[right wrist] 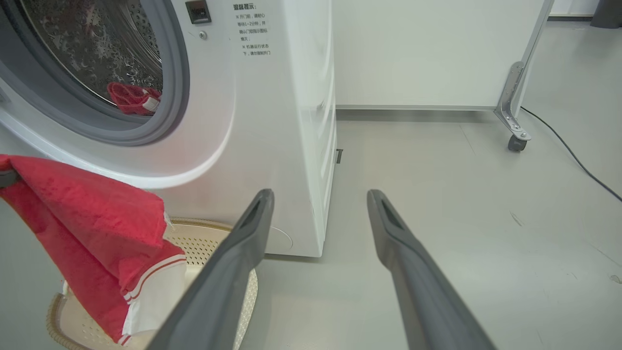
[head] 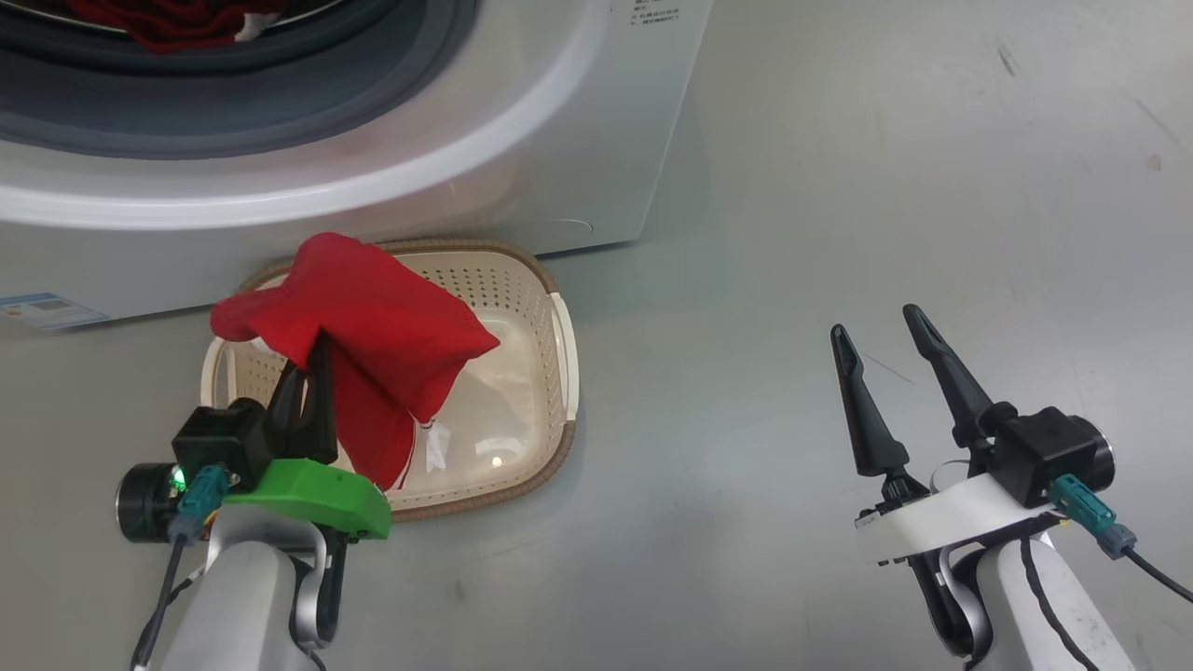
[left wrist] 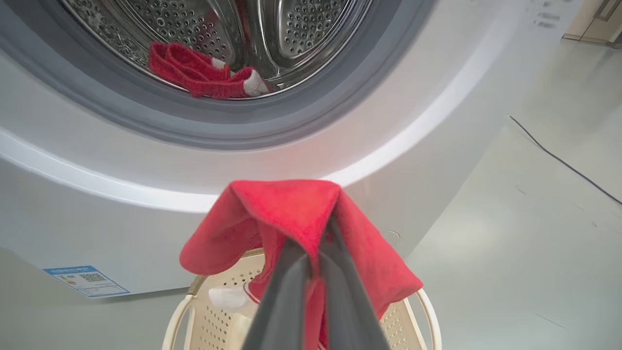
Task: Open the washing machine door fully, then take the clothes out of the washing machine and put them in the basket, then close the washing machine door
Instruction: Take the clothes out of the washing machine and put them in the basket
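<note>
Your left gripper [head: 312, 363] is clamped on a red garment [head: 373, 317], which hangs draped over the fingers directly above the basket [head: 552, 354]. The fabric is soft and bright red. Its lower end carries white bands and white trim and hangs down towards the basket opening; you cannot tell whether it touches the bottom. A second garment [left wrist: 204, 75], red with white cuffs, lies at the front lip of the drum [left wrist: 301, 29], above and behind the basket. Your right gripper [head: 876, 321] has its fingers spread wide and holds nothing; it hovers over the floor [head: 839, 186] well to the right of the basket.

The basket is cream and perforated, with a brown woven-look rim and white side handles. It stands on the floor just in front of the washer [head: 522, 121]. A grey ring [head: 280, 102] frames the drum opening above it. A blue sticker [head: 47, 310] sits on the washer front, left of the basket.

The floor is smooth, pale grey and slightly glossy, with faint scuffs. Far behind and right of the basket stands a white panel [right wrist: 437, 48] on a castor [right wrist: 515, 142], and a dark cable [right wrist: 568, 150] runs across the floor.
</note>
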You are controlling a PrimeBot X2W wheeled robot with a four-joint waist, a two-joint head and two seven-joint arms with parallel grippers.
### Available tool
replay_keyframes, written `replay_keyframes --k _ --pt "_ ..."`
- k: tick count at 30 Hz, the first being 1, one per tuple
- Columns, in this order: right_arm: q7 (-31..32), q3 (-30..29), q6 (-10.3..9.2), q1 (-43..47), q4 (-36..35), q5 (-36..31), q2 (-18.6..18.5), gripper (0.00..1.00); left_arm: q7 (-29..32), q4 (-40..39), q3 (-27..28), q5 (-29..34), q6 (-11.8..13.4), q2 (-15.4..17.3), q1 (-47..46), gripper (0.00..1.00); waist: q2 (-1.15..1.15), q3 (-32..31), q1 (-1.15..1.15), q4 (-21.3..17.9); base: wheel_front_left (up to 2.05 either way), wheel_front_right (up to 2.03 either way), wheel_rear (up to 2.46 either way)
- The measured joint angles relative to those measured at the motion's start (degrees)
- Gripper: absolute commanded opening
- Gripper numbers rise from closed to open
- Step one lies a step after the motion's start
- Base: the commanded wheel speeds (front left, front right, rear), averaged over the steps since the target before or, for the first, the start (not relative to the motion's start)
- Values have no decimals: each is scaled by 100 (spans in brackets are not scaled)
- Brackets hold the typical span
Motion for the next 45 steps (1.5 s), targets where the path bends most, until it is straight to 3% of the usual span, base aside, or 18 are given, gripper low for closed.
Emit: replay_keyframes --k 24,25,26,29,38,45 --pt "0 232 46 -642 -97 200 48 100 1350 2691 147 -124 -36 237 -1559 0 0 1195 0 -781 0 0 0" --pt "0 234 46 -647 -71 204 51 100 1360 2762 182 -132 -20 240 -1602 9 0 1208 0 -802 0 0 0" --pt "1 241 46 -654 -43 205 55 100 1360 2841 227 -159 1 243 -1634 9 0 1212 0 -822 0 0 0" --pt "0 245 46 -658 4 215 57 100 1360 3033 293 -226 2 272 -1671 98 0 1178 0 -845 0 0 0" --pt "0 225 47 -659 78 255 60 100 1196 3422 378 -327 1 266 -1733 100 0 1011 0 -782 0 0 0" --pt "0 190 47 -659 169 254 62 100 542 3437 505 -382 -16 256 -1731 100 0 800 0 -698 0 0 0"
